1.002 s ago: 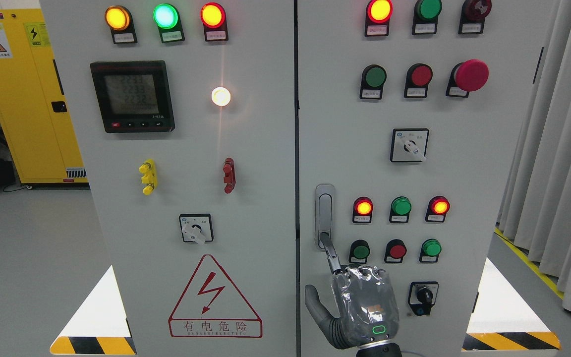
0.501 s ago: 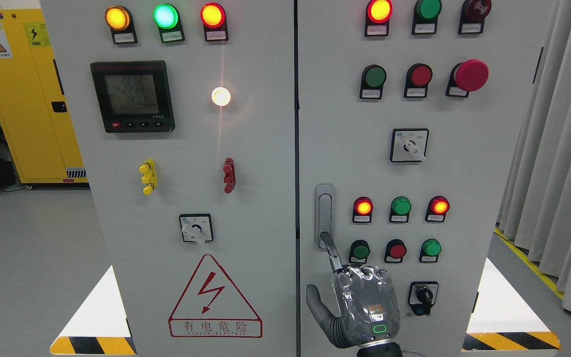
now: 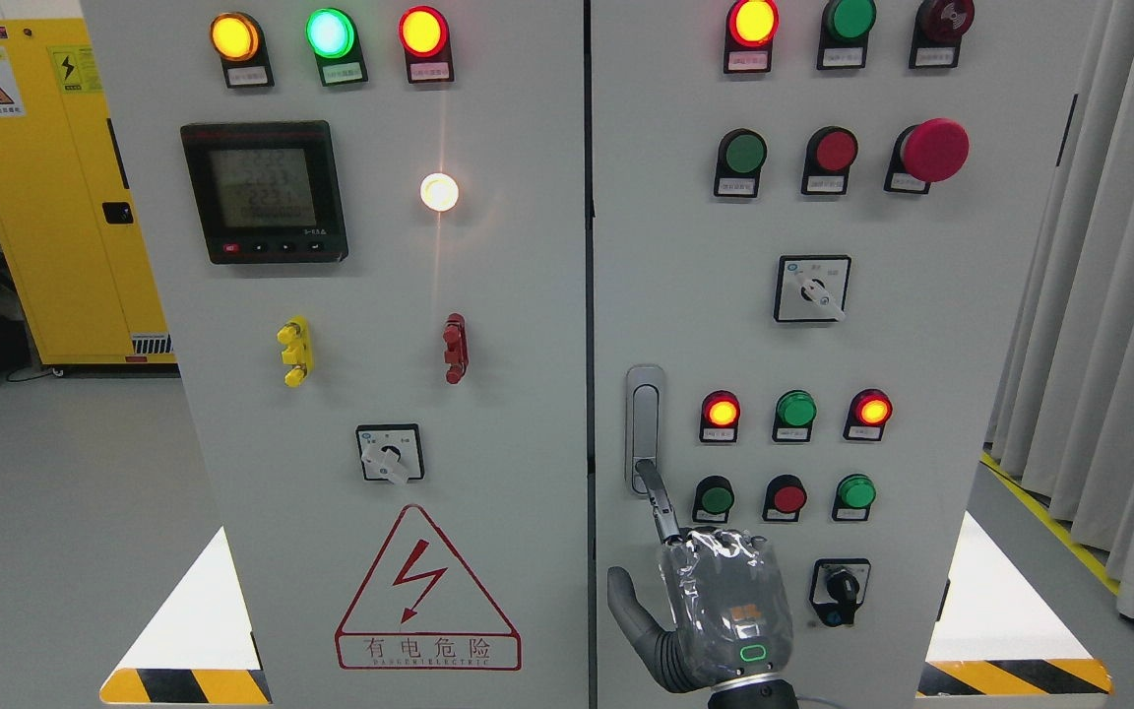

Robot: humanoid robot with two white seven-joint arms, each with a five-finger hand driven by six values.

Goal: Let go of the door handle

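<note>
A silver recessed door handle (image 3: 645, 418) stands upright on the left edge of the right cabinet door (image 3: 921, 374). My right hand (image 3: 715, 591), wrapped in clear plastic, rises from the bottom edge just below the handle. Its index fingertip (image 3: 647, 481) points up and touches the lower end of the handle. The other fingers are curled into the palm and the thumb (image 3: 623, 596) sticks out to the left. The hand grasps nothing. The door lies flush with the left door (image 3: 508, 394). No left arm shows.
Around the handle are lit red and green indicator lamps (image 3: 796, 410), push buttons (image 3: 787, 497), a black key switch (image 3: 839, 591) and a red mushroom stop button (image 3: 933, 150). A yellow cabinet (image 3: 45, 197) stands at the far left, grey curtains (image 3: 1118, 345) at the right.
</note>
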